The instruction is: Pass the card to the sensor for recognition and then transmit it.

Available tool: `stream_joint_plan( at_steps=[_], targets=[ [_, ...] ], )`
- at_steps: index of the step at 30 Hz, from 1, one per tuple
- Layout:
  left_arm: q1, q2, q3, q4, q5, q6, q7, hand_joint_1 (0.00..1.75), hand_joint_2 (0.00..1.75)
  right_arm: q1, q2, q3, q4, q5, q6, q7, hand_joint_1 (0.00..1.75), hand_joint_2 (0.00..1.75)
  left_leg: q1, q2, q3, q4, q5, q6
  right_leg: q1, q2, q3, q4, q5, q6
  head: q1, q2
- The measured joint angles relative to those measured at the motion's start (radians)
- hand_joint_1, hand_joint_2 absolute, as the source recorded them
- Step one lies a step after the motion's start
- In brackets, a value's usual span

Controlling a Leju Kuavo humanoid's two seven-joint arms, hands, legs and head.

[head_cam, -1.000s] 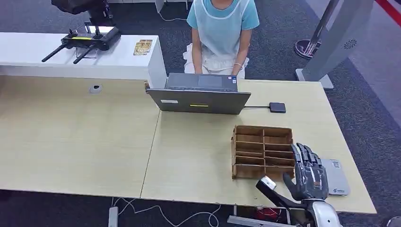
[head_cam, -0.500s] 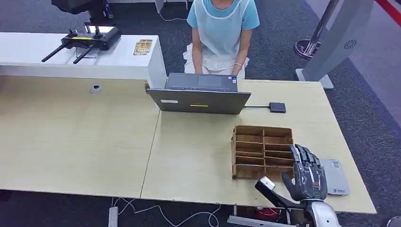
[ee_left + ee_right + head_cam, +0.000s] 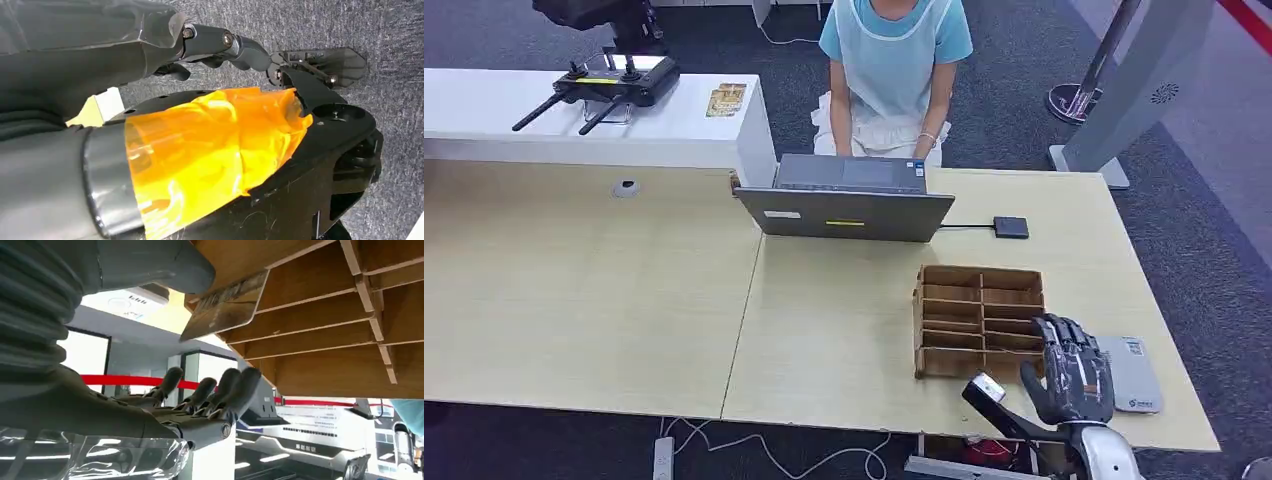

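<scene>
— Seemingly poised at the near right of the wooden table [image 3: 844, 330], the robot's right hand [image 3: 1076, 372] hovers at the near right corner of a brown compartmented organizer [image 3: 977, 320], its dark fingers [image 3: 1069, 340] spread apart and holding nothing. What does the wrist camera add?

— From close behind that hand [image 3: 165, 410], the right wrist view shows a card [image 3: 227, 305] leaning out of one organizer [image 3: 320, 315] slot, just beside the thick grey thumb [image 3: 150, 262]; whether the two touch cannot be told. From the head view the card is too small to make out among the slots.

— And the sensor?

— A flat grey reader [image 3: 1132, 374] lies just right of the hand, partly covered by it. A small black device [image 3: 1010, 227] on a cable sits just right of the open laptop [image 3: 849, 200], where a person [image 3: 894, 70] in a light blue top sits, cropped at the shoulders.

— The left hand?

— The left wrist view shows dark robot parts and orange film over grey carpet; the finger state cannot be judged.
</scene>
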Motion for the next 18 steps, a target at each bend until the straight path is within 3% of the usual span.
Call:
stream_joint_plan(
  at_steps=[2, 3, 18],
  targets=[
    [0.000, 0.000, 0.002, 0.000, 0.000, 0.000, 0.000, 0.00, 0.00, 0.000, 0.000, 0.000, 0.000, 0.000, 0.000, 0.000, 1.19, 1.75, 0.000, 0.000, 0.000, 0.000, 0.000, 0.000, 0.000, 0.000, 0.000, 0.000, 0.000, 0.000, 0.000, 0.000],
    [0.000, 0.000, 0.003, 0.000, 0.000, 0.000, 0.000, 0.00, 0.00, -0.001, 0.001, 0.000, 0.000, 0.000, 0.000, 0.000, 1.24, 1.75, 0.000, 0.000, 0.000, 0.000, 0.000, 0.000, 0.000, 0.000, 0.000, 0.000, 0.000, 0.000, 0.000, 0.000],
    [0.000, 0.000, 0.011, 0.000, 0.003, 0.000, 0.000, 0.00, 0.00, -0.004, 0.002, 0.001, 0.002, 0.000, 0.000, 0.000, 1.29, 1.75, 0.000, 0.000, 0.000, 0.000, 0.000, 0.000, 0.000, 0.000, -0.001, 0.000, 0.000, 0.000, 0.000, 0.000]
  ],
)
